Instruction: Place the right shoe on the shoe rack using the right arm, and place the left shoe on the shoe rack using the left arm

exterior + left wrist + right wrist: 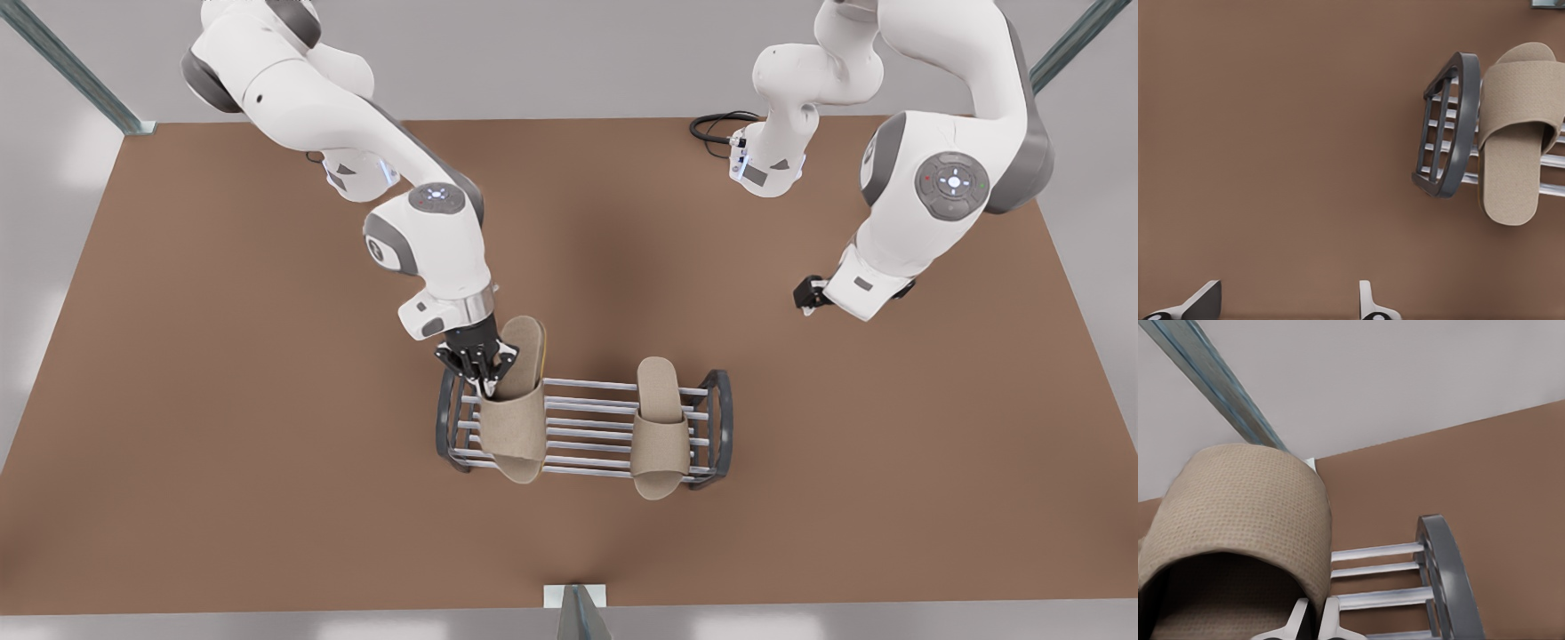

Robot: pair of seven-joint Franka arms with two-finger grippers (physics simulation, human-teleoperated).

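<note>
A brown table (222,400) carries the whole scene, with two white Franka arms reaching in from its far edge. The right arm, on the front view's left, bends down over the shoe rack (582,427), a low frame of pale grey bars between two dark curved end frames that stands near the middle of the table toward the front edge. The left arm, on the front view's right, is held above bare table, well apart from the rack. Two beige slippers occupy the rack. The left shoe (660,425) lies flat across the bars at the end on the front view's right, toe overhanging the front bar; the left wrist view shows it beside that end frame. The right shoe (517,404) sits at the other end, tilted, its heel raised above the rear bars and its toe at the front bar. The right gripper (483,364) is at this shoe's strap edge, its fingers (1331,613) drawn together on the strap wall. The left gripper (807,298) hangs empty, its fingertips (1368,303) set wide apart over the table.
</note>
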